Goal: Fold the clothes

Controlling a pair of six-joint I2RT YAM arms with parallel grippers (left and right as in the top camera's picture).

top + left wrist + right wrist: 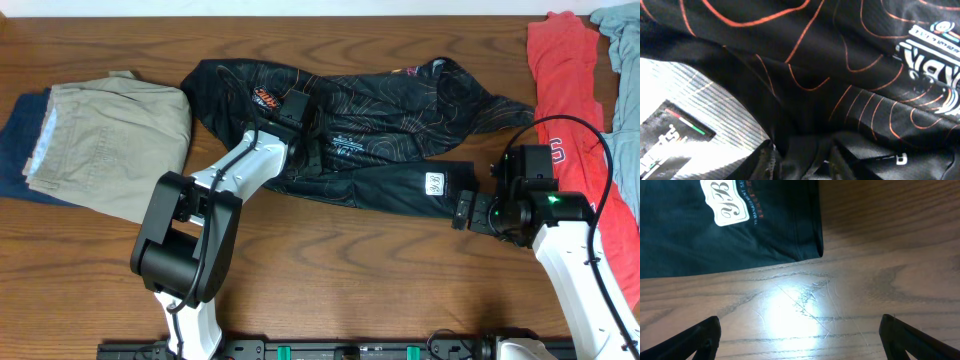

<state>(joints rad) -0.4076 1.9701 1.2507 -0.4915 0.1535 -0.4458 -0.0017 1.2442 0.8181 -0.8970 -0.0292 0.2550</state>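
Black short-sleeved sports jersey [805, 75] with thin orange contour lines fills my left wrist view. My left gripper [300, 126] sits on it; whether those jaws have clenched cloth I cannot tell. My right gripper [800, 327] hangs released over the brown wooden table [865, 255], with the jersey's hem at eleven o'clock.

My left arm [245, 170] and right arm [575, 260] are white with bulky black joints and black cables [606, 170]; my right tool [800, 322] has black fingers [702, 337].
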